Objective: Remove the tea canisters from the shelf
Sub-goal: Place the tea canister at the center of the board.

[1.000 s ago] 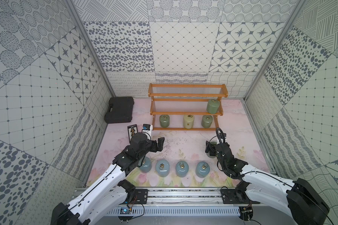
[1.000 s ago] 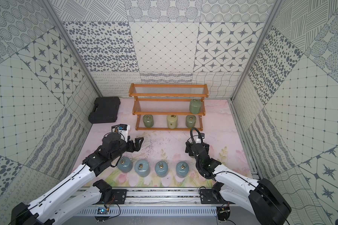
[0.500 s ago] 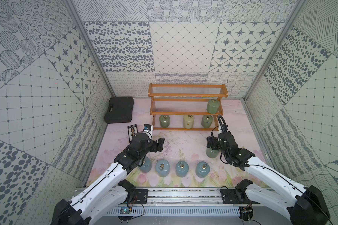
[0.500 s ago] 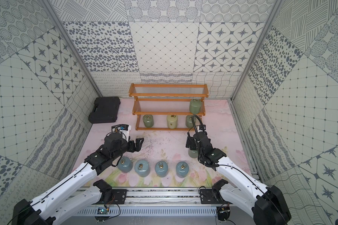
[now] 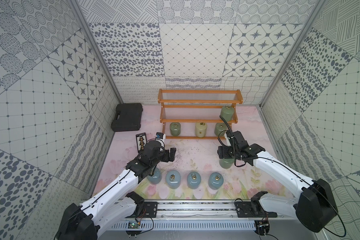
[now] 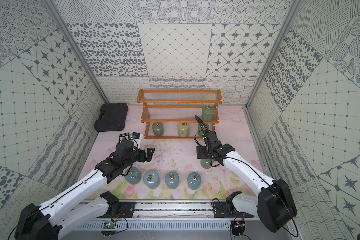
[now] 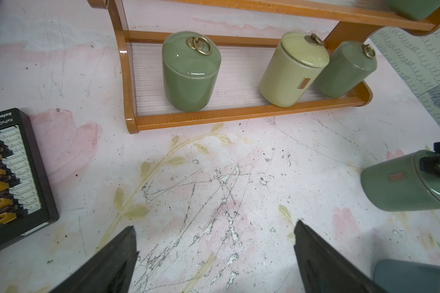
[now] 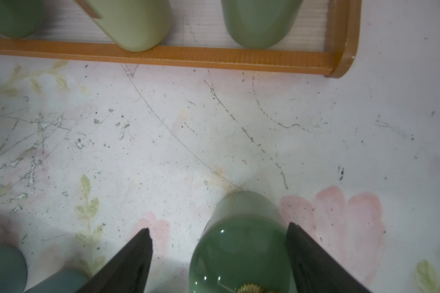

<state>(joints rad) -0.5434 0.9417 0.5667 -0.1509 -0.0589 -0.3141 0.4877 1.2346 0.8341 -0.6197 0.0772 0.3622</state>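
**Desk gains a fifth canister; four wait on the shelf**

Pink floral desk (image 5: 195, 149) fills my view, with the shelf (image 5: 200, 101) at its far edge. A second ago my right arm (image 5: 279, 170) hid the sage canister (image 5: 226, 164). Now it shows upright on the desk, near the blue row (image 5: 193, 179). My right fingers (image 8: 127, 266) flank it, released, with a gap on one side. My left fingers (image 7: 107, 266) hang spread and empty. On the shelf sit the middle-tier canister (image 5: 227, 113) and, below it, a sage pair (image 5: 175, 128) and the cream canister (image 5: 201, 129).

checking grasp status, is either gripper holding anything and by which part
Nothing is held. The right gripper straddles the green canister near its lid, one finger clear of it; the left gripper is empty.
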